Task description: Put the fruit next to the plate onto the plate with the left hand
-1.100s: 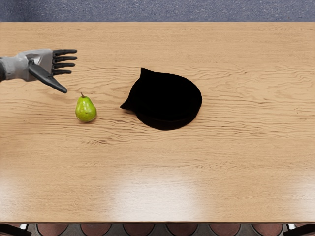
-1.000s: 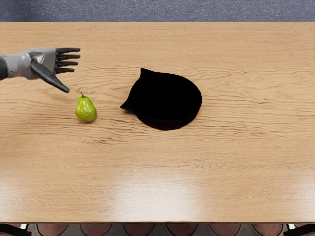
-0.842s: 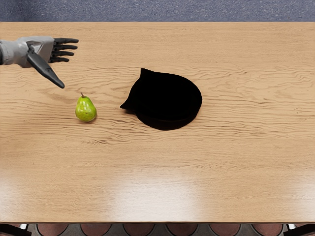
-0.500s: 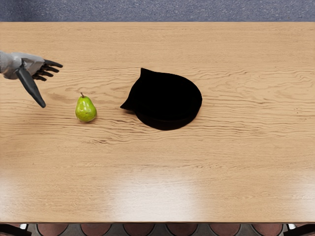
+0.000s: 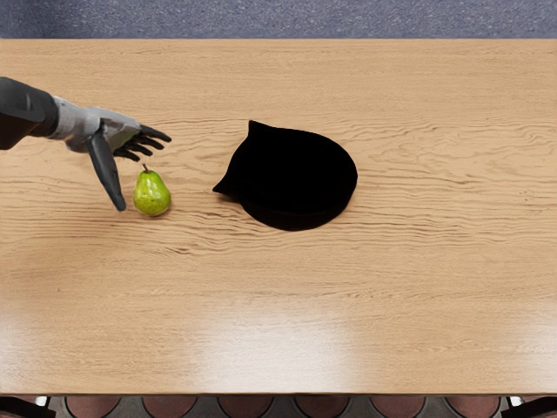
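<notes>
A green pear (image 5: 151,192) stands upright on the wooden table, left of centre. To its right lies a black plate (image 5: 291,175) with a pointed corner at its upper left. My left hand (image 5: 124,157) reaches in from the left edge and hovers just above and left of the pear. It is open: the thumb points down along the pear's left side, the fingers (image 5: 150,139) spread rightward above the stem. I see no contact with the pear. The right arm is out of view.
The wooden table (image 5: 348,287) fills the view, with a gap of bare wood between pear and plate. Its far edge runs along the top and its near edge along the bottom.
My left hand dipped back toward the left edge, then swung right and down to the pear, thumb now beside it. Pear and plate have not moved.
</notes>
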{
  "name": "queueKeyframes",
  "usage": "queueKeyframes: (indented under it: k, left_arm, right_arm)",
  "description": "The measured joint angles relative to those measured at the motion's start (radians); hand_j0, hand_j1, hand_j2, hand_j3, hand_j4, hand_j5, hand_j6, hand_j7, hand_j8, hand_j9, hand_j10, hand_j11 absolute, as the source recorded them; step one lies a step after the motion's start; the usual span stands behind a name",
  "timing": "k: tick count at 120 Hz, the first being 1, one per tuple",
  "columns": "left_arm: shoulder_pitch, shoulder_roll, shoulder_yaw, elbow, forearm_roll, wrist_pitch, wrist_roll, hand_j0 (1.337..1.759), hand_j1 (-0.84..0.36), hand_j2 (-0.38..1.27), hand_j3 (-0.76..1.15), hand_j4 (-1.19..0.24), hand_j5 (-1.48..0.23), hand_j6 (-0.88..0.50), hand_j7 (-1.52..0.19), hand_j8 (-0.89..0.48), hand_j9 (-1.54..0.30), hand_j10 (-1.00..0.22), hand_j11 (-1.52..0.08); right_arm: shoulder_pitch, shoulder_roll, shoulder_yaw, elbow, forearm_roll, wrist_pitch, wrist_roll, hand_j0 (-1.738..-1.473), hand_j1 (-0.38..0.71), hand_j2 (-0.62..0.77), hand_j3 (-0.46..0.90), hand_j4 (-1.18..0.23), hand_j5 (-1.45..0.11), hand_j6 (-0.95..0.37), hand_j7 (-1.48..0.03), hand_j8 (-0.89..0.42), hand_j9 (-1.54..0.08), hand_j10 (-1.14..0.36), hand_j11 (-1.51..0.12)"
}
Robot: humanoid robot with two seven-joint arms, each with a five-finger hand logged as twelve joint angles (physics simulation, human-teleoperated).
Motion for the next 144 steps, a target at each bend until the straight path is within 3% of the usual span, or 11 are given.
queueKeyframes:
  k: [56,144]
  left_arm:
    - [-0.036,-0.101,0.039,0.002,0.313,0.0,-0.001,1.658,0.35,0.0,0.0,0.0,0.0,0.0,0.0,0.0,0.0,0.0,0.0]
    - [-0.013,-0.185,0.082,0.04,0.337,0.079,-0.001,1.658,0.35,0.0,0.0,0.0,0.0,0.0,0.0,0.0,0.0,0.0,0.0]
  right_arm:
    - [0.0,0.0,0.0,0.0,0.0,0.0,0.0,-1.658,-0.31,-0.01,0.0,-0.03,-0.04,-0.03,-0.04,-0.03,-0.04,-0.03,-0.04]
    - [0.0,0.0,0.0,0.0,0.0,0.0,0.0,-1.658,-0.31,-0.01,0.0,-0.03,-0.04,-0.03,-0.04,-0.03,-0.04,-0.03,-0.04]
